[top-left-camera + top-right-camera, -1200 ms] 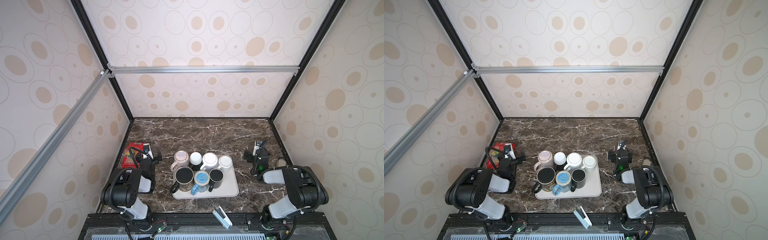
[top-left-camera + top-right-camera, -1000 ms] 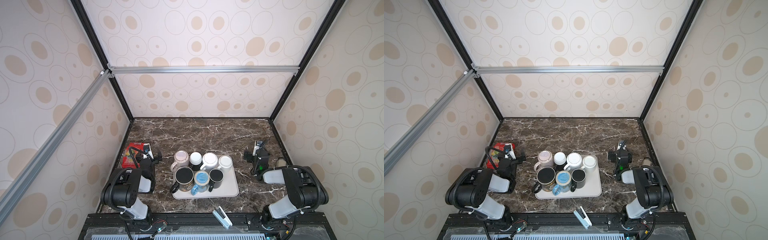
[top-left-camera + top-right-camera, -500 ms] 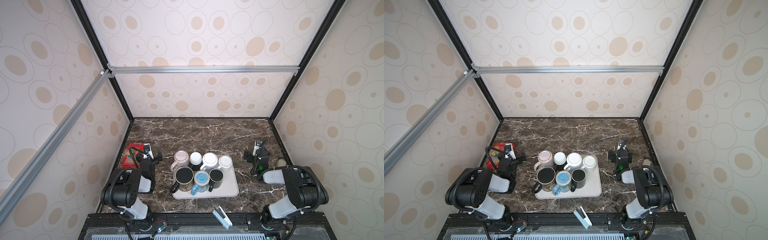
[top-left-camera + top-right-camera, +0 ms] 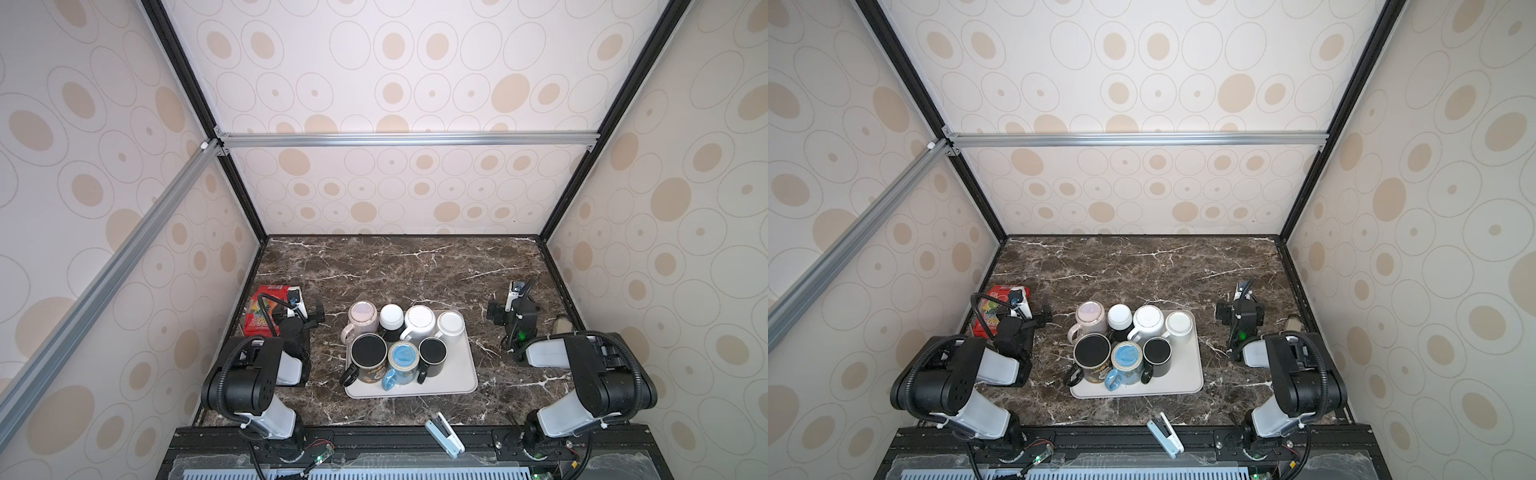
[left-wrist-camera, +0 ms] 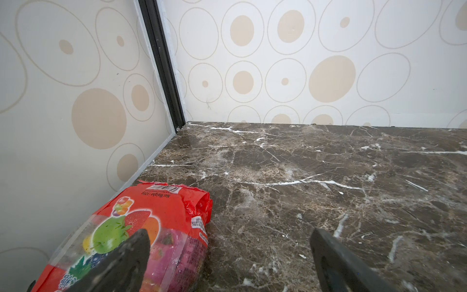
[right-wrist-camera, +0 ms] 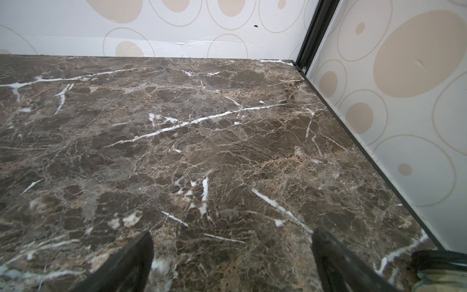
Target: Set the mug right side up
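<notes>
Seven mugs (image 4: 398,341) packed on the white tray (image 4: 461,384), all apparently bottom-up, rims hidden so not certain; which one is the target is unclear. Tray sits between both tools, well apart from each. Left gripper (image 5: 227,263) jaws apart, empty, red candy bag (image 5: 141,235) just beside one finger. Right gripper (image 6: 232,263) jaws apart over bare marble. Risks, judged: mugs touch, so a finger wedging in knocks neighbours; glazed sides could slip mid-flip; left arm may snag the bag.
</notes>
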`<state>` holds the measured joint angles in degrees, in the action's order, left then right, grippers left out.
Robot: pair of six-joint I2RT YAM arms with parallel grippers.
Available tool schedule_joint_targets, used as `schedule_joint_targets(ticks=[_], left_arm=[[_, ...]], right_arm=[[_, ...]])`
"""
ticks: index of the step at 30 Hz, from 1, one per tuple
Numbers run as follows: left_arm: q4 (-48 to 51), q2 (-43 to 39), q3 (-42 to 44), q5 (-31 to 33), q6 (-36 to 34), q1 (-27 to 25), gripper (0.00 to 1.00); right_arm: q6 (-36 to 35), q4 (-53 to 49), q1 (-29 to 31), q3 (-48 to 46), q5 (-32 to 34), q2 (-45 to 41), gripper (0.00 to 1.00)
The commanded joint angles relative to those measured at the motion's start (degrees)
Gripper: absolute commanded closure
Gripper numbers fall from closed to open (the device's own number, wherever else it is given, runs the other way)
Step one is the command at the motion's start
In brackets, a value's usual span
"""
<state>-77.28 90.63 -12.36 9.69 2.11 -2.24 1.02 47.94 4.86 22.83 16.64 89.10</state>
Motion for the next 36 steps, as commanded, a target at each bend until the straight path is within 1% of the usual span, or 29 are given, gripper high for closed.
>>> schedule_joint_targets(ticks=[1, 8, 9, 14, 19, 21, 23, 24, 25, 26, 28, 29, 30, 32, 33, 36], left_arm=[[-0.7, -0.1, -0.5, -0.3, -0.7, 0.3, 0.00], [-0.9, -0.2, -0.3, -0.1, -0.7, 0.2, 0.00], [-0.8, -0.3, -0.4, 1.1, -0.6, 0.0, 0.00], [4.7, -4.2, -1.5, 3.9, 0.3, -0.1, 0.00], [4.5, -5.6, -0.9, 4.2, 0.2, -0.2, 0.00], [5.9, -8.2, -0.7, 5.6, 0.2, -0.5, 0.00], [8.5, -12.5, -0.3, 12.0, 1.1, -1.3, 0.00], [11.6, -15.9, -0.5, 15.0, 3.0, -1.5, 0.00], [17.6, -19.6, -1.8, 16.5, 6.3, -1.3, 0.00], [23.0, -22.6, -3.9, 16.9, 8.8, -1.2, 0.00], [32.4, -27.3, -7.5, 15.9, 13.7, -1.4, 0.00], [37.2, -29.2, -9.5, 15.0, 16.5, -1.6, 0.00], [40.2, -30.9, -10.8, 14.6, 18.5, -2.0, 0.00], [44.9, -34.3, -12.4, 11.7, 20.6, -3.8, 0.00], [46.7, -35.5, -13.1, 11.8, 20.3, -5.7, 0.00], [57.1, -38.5, -17.3, 11.2, 21.5, -12.1, 0.00]], right_arm=[[-0.1, 0.2, 0.1, 0.5, 0.1, -0.5, 0.00], [-0.1, 0.2, 0.1, 0.5, 0.1, -0.6, 0.00], [-0.1, 0.3, 0.1, 0.4, 0.1, -0.6, 0.00], [-0.3, 0.5, 0.1, 0.4, 0.1, -0.7, 0.00], [-0.2, 0.4, 0.1, 0.4, 0.1, -0.6, 0.00], [-0.2, 0.4, 0.1, 0.4, 0.1, -0.6, 0.00], [-0.2, 0.4, 0.1, 0.4, 0.0, -0.6, 0.00], [-0.2, 0.3, 0.1, 0.5, 0.0, -0.7, 0.00], [-0.4, 0.9, 0.1, 0.4, 0.4, -0.6, 0.01], [-0.3, 1.6, 0.6, 0.3, 2.8, -1.2, 0.01], [-0.5, -4.6, 1.1, 1.6, 2.9, -3.8, 0.02], [-0.3, -6.4, 1.5, 3.0, 6.6, -4.3, 0.02], [0.6, -13.8, 1.8, 5.9, 8.7, -6.0, 0.02], [4.2, -30.4, 1.8, 13.2, 10.0, -9.6, 0.02], [4.7, -33.7, 1.8, 14.9, 9.8, -11.1, 0.02], [7.3, -40.6, 2.1, 16.8, 8.5, -16.8, 0.00]])
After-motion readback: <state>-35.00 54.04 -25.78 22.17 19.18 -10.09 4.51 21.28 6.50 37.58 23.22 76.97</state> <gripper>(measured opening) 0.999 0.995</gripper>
